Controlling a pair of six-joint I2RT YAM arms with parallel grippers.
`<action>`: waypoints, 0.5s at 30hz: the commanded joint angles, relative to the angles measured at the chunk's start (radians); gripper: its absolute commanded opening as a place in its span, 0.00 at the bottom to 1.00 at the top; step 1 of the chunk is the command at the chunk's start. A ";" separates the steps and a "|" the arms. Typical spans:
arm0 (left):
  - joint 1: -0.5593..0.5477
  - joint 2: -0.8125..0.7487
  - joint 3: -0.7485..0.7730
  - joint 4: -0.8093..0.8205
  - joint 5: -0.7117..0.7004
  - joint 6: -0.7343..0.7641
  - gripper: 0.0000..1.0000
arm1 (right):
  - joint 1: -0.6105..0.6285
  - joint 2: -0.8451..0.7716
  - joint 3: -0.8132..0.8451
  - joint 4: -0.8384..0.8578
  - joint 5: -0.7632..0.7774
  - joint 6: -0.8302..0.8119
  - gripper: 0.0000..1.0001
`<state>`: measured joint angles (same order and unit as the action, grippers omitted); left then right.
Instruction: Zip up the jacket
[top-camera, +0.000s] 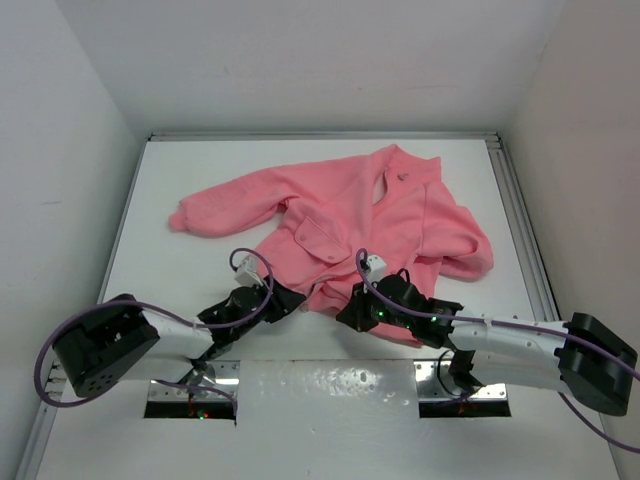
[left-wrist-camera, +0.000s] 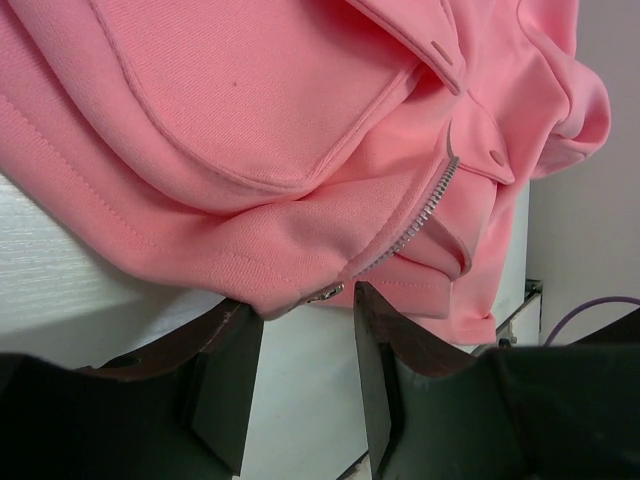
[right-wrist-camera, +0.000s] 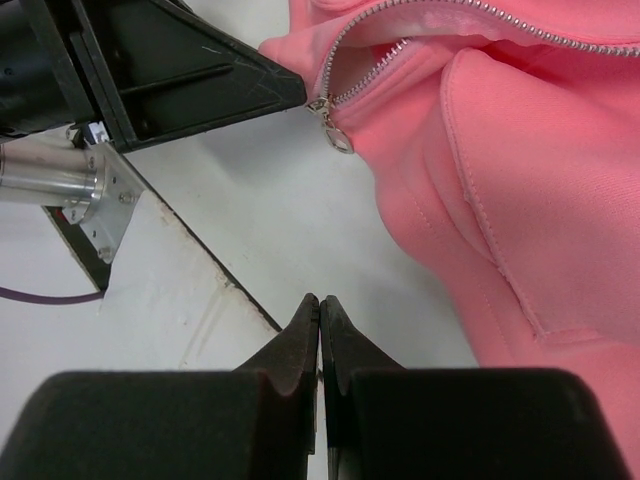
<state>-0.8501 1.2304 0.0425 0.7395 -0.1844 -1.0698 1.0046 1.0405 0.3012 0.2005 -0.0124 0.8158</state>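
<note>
The salmon-pink jacket (top-camera: 350, 210) lies spread on the white table, collar at the far side and hem towards the arms. Its zipper (left-wrist-camera: 425, 210) is open up the front, and the small metal pull (left-wrist-camera: 325, 293) sits at the bottom hem. My left gripper (left-wrist-camera: 305, 303) is open, its fingertips on either side of the hem corner and the pull; in the top view it (top-camera: 287, 300) is at the hem. My right gripper (right-wrist-camera: 320, 300) is shut and empty over bare table, short of the pull (right-wrist-camera: 335, 135) and the jacket (right-wrist-camera: 520, 180). It (top-camera: 348, 312) is beside the left one.
The white table (top-camera: 180, 270) has walls at the back and both sides. A seam (right-wrist-camera: 200, 250) runs along its near edge. Metal mounting plates (top-camera: 190, 395) sit by the arm bases. Purple cables (top-camera: 250, 262) loop above both wrists. A left finger (right-wrist-camera: 200, 70) fills the right wrist view's top left.
</note>
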 joint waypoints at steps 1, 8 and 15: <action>-0.007 0.040 -0.053 0.149 0.002 0.018 0.38 | 0.005 -0.007 0.038 0.016 -0.011 0.002 0.00; -0.030 0.067 -0.067 0.201 -0.012 -0.015 0.18 | 0.005 0.012 0.044 0.034 -0.008 0.008 0.00; -0.040 -0.003 -0.067 0.146 -0.003 -0.024 0.21 | 0.005 0.075 0.073 0.069 -0.023 0.020 0.18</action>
<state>-0.8738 1.2697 0.0425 0.8360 -0.1837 -1.0824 1.0050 1.0958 0.3233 0.2070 -0.0269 0.8261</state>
